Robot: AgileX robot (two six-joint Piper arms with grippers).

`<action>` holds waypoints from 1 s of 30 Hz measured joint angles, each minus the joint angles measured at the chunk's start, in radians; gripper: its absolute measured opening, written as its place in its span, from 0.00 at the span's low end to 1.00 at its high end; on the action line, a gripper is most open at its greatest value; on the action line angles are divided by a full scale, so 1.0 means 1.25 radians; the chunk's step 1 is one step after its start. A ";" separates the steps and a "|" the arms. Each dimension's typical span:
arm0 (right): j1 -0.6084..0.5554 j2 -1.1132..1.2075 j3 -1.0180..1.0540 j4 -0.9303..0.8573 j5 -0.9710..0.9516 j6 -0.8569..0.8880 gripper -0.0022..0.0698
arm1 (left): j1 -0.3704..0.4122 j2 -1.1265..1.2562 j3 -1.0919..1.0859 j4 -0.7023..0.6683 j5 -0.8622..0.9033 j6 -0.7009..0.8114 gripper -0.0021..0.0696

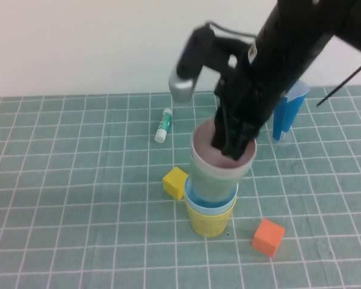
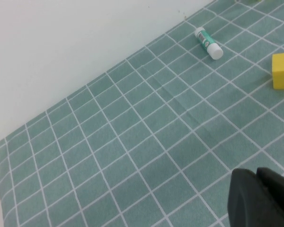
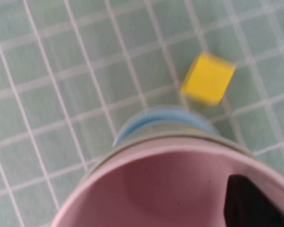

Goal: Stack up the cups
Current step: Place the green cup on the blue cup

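Note:
The four cups are at the table's middle: the yellow cup at the bottom, the light blue cup in it, the sage green cup held tilted above, and the pale pink cup inside the green one. My right gripper reaches down into the pink cup at its right rim. In the right wrist view one finger is inside the pink cup against its wall, with the blue rim below. My left gripper is shut and empty, high over the mat at the left.
A yellow cube lies just left of the stack and an orange cube to its front right. A glue stick lies behind to the left. A bright blue tapered container stands behind to the right, partly behind my right arm.

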 joint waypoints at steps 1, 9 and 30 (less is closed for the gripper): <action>0.000 0.000 0.021 -0.007 0.000 0.002 0.11 | 0.000 -0.003 0.003 0.001 -0.001 0.000 0.03; 0.000 0.001 0.079 -0.036 -0.094 0.005 0.11 | 0.000 -0.013 0.011 0.001 -0.003 -0.009 0.03; 0.000 0.035 0.025 -0.001 -0.038 -0.008 0.42 | 0.000 -0.042 0.075 0.006 -0.128 -0.086 0.03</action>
